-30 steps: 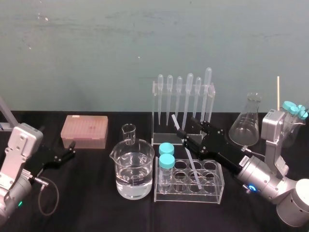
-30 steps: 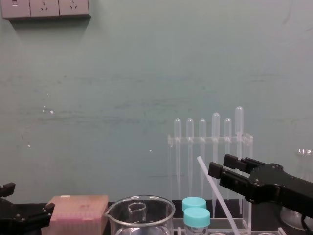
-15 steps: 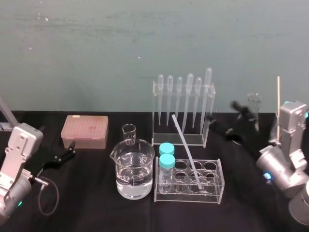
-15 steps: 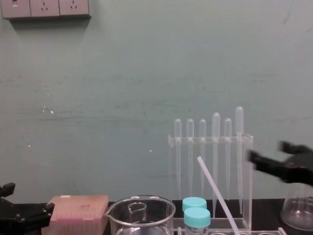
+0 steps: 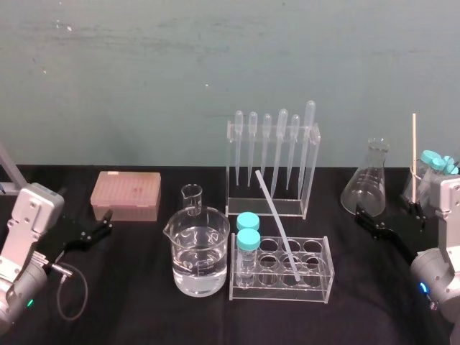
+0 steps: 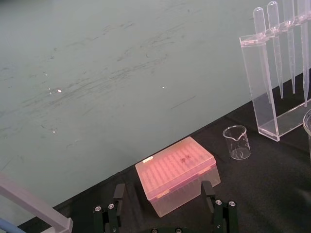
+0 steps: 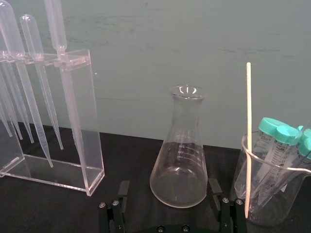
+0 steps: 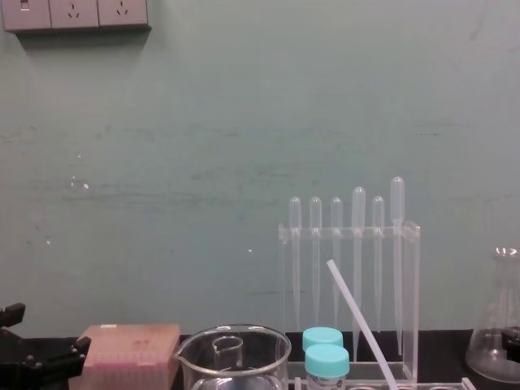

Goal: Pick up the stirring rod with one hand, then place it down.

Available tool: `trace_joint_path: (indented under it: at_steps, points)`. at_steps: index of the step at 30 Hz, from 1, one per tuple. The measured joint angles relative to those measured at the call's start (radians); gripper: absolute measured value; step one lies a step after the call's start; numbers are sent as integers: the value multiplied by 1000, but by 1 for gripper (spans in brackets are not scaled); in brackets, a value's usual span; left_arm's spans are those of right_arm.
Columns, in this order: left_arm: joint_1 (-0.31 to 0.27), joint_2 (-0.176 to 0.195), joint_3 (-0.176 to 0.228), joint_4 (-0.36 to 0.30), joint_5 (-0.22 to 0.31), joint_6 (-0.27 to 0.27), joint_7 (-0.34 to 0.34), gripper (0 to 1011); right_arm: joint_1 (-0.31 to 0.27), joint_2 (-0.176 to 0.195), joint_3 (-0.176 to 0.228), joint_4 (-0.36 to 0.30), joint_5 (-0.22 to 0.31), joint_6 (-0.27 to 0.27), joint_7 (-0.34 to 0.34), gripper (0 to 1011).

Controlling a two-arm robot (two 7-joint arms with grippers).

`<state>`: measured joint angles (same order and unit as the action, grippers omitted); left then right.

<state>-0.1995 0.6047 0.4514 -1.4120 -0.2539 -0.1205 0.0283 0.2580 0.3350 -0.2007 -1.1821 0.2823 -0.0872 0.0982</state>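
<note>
The stirring rod is seen just right of the middle of the head view. It is propped at a slant in the clear tube rack, with its lower end down in one of the rack's wells and its upper end tilted up and to the left, in front of the pipette stand. It is touched by neither gripper. In the chest view the rod is cut off at the lower edge, right of two blue-capped tubes. The right gripper is found at the right edge of the head view, low over the black table and well apart from the rod. In the right wrist view its jaws are spread wide and nothing is held between them, and a flask is seen standing beyond them beside a beaker of capped tubes with a thin wooden stick in it. The left gripper is seen at the left of the head view, near a pink box. In the left wrist view its jaws are also opened wide and kept empty, with the box ahead of them. A large beaker of water is set left of the tube rack, with a small beaker behind it.
</note>
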Motion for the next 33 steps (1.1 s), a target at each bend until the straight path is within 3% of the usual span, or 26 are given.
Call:
trace_joint_path:
  at_steps: [33]
  points:
    - [0, 0, 0, 0, 0, 0, 0, 1000, -1, 1, 0, -1, -1, 3, -1, 1003]
